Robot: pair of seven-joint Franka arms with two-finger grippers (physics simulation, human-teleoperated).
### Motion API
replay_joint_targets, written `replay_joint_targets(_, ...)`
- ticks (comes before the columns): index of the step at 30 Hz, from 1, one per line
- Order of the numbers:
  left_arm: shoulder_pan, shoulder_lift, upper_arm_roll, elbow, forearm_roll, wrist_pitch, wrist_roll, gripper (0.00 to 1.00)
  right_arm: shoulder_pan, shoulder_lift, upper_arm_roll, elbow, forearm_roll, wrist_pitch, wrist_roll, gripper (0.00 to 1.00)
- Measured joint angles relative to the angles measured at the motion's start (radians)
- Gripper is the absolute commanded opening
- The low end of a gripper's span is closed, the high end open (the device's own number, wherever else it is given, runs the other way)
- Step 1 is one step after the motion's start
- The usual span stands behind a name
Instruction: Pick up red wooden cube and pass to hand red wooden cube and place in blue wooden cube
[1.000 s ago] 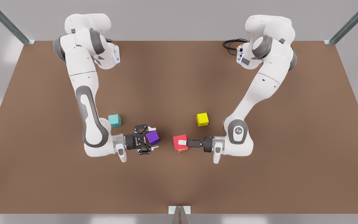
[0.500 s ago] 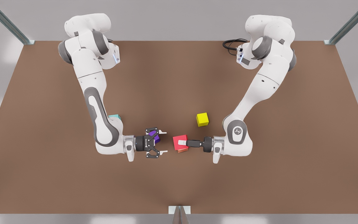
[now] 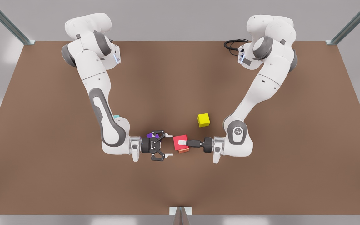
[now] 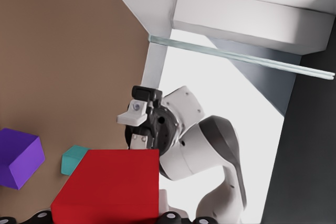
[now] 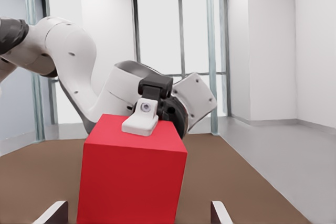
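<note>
Red wooden cube (image 3: 180,142) is up off the table (image 3: 261,175), clamped in the left gripper (image 3: 182,143) jaws. Right gripper (image 3: 167,145) sits just beside the cube, jaws wide apart. If left lets go before right pinches squarely, it'll probably drop.

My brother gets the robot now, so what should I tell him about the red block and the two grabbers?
Left gripper: shut on the small red wooden cube, holding it off the table mid-scene.
Right gripper: open, facing the red cube, fingertips just short of it.
Small teal-blue wooden cube: on the table, mostly hidden by the right arm in the front view.
Done: pickup.
Left to do: right gripper grips, left releases, then the red cube goes on the blue one.
</note>
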Motion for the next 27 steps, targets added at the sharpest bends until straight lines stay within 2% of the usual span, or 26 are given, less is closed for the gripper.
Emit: replay_joint_targets(27,0.0,0.001,0.0,0.001,-0.002,0.001,0.027,0.65,0.001,0.039,0.08,0.051,0.0,0.059,-0.075,1.0)
